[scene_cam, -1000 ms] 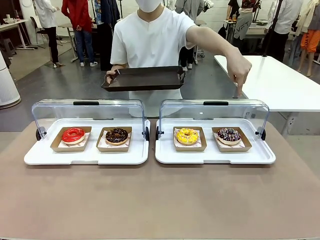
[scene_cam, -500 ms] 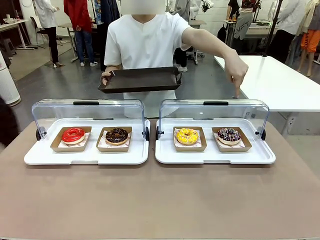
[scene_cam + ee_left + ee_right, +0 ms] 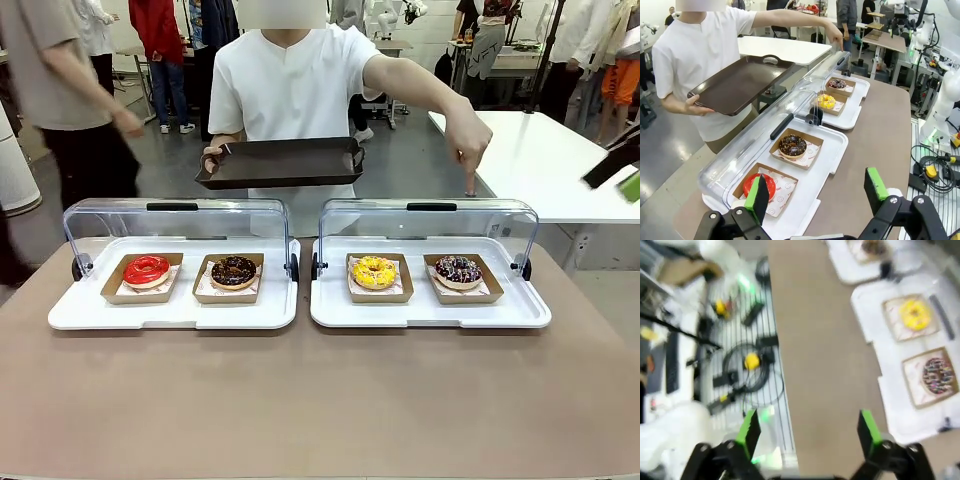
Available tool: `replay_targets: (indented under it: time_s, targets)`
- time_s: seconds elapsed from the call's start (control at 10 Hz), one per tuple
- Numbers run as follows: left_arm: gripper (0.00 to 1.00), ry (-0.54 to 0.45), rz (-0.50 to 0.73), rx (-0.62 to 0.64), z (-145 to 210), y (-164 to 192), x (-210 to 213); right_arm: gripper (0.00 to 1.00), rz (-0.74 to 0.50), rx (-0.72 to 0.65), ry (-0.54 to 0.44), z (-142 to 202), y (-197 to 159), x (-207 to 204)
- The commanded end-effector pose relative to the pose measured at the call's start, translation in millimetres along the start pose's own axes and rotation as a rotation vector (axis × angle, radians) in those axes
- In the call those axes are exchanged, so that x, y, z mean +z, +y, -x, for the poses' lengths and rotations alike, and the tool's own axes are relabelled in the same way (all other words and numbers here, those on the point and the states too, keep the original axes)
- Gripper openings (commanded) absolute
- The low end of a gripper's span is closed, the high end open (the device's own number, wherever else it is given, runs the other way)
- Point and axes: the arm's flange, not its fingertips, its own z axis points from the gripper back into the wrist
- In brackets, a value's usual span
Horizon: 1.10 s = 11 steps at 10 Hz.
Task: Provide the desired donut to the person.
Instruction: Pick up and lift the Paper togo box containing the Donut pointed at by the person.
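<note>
Broadly, the brown table (image 3: pixel 320 400) carries two white display trays side by side toward its far edge. The left tray (image 3: pixel 175 312) lies toward the far left corner and the right tray (image 3: pixel 430 318) toward the far right corner. Each has a clear domed lid swung back along its far side, the left lid (image 3: pixel 175 222) and the right lid (image 3: pixel 430 222).

The person (image 3: pixel 290 90) stands at the far edge. One hand (image 3: pixel 212 157) holds a dark serving tray (image 3: pixel 283 160) level at chest height. The other hand (image 3: pixel 470 140) reaches out with one finger pointing down, just above the right lid's far edge.

Four donuts sit in brown card boats on paper, two per tray:
- The red donut (image 3: pixel 147 270) is nearest the table's left edge.
- The chocolate donut (image 3: pixel 234 270) sits beside the red one.
- The yellow donut (image 3: pixel 374 271) sits in the right tray, on its inner side.
- The sprinkled dark donut (image 3: pixel 458 269) is nearest the table's right edge, directly below the pointing finger.

The left gripper (image 3: pixel 817 190) hangs above the table's left end, looking along the row of donuts. Its green-padded fingers are spread wide with nothing between them. The right gripper (image 3: pixel 808 426) is above the table's right end, in a blurred view. Its fingers are likewise spread apart and hold nothing, well clear of the sprinkled dark donut.
</note>
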Motion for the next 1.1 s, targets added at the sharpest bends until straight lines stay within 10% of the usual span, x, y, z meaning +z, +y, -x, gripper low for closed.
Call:
replay_targets:
  time_s: [0.0, 0.4, 1.0]
  targets:
    - [1.00, -0.014, 0.002, -0.006, -1, 0, 1, 1.00, 0.024, 0.084, 0.221, -11, -6, -39]
    - [1.00, -0.014, 0.002, -0.006, -1, 0, 1, 1.00, 0.125, 0.263, 0.432, -5, -10, -128]
    - [1.00, -0.014, 0.002, -0.006, -1, 0, 1, 1.00, 0.175, 0.310, 0.407, 26, -49, -175]
